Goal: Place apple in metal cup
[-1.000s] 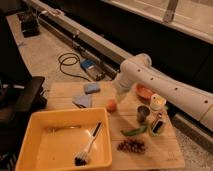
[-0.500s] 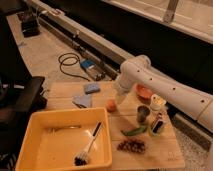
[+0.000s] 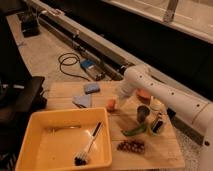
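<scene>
Single camera view. Versus half a second earlier, the apple (image 3: pixel 111 104), metal cup (image 3: pixel 143 113) and all other tabletop items sat where they had been. The white arm (image 3: pixel 165 95) was clearly lower at its wrist end. The arm came in from the right edge, bent at a bulky joint over the back of the wooden table (image 3: pixel 165 150), then dropped down-left. The gripper (image 3: pixel 119 100) sat at that lower end, just beside the apple on its right. Open, closed or clamped: couldn't tell, and contact with the apple wasn't confirmable either way. The apple rested on the table near mid-board, right of the blue-grey cloth (image 3: pixel 82 101) and just beyond the far right corner of the yellow bin (image 3: pixel 60 114). It was round, with no readable long axis, and stem direction was not resolvable. The metal cup stood upright to the apple's right with a gap between them, axis vertical, dark mouth up. The orange bowl (image 3: pixel 144 95) was behind the cup, the cream cup (image 3: pixel 156 104) to its back right, and the green pepper (image 3: pixel 134 131) lay in front of it. A brush (image 3: pixel 87 150) lay in the bin.
</scene>
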Robot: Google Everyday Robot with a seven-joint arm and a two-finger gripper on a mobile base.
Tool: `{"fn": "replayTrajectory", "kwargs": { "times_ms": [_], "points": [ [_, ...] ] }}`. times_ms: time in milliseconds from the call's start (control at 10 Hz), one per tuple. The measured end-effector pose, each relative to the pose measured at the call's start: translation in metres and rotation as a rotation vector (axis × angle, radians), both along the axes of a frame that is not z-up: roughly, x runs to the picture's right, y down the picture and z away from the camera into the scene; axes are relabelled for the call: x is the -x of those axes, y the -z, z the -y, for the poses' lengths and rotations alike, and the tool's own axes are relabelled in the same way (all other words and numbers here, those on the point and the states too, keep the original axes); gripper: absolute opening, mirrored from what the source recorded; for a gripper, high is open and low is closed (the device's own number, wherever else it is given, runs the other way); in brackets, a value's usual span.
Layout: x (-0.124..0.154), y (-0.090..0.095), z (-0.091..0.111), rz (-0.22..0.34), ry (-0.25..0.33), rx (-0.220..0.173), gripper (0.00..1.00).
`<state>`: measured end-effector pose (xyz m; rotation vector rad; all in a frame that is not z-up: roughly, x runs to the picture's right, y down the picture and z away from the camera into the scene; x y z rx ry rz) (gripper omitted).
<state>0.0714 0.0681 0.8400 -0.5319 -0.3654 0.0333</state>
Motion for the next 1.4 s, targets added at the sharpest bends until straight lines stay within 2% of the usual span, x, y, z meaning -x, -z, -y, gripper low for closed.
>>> {"fn": "replayTrajectory", "kwargs": {
  "times_ms": [400,700,1100,1200,1400],
  "points": [
    [0.008,-0.029,-0.016,0.047,-0.057,0.053,0.65],
    [0.01,-0.038,-0.024,0.069,-0.076,0.083,0.63],
    [0.013,-0.039,-0.028,0.104,-0.069,0.089,0.26],
    [0.012,-0.037,-0.029,0.109,-0.072,0.086,0.13],
    [0.007,-0.028,-0.021,0.106,-0.087,0.071,0.0]
  ]
}}
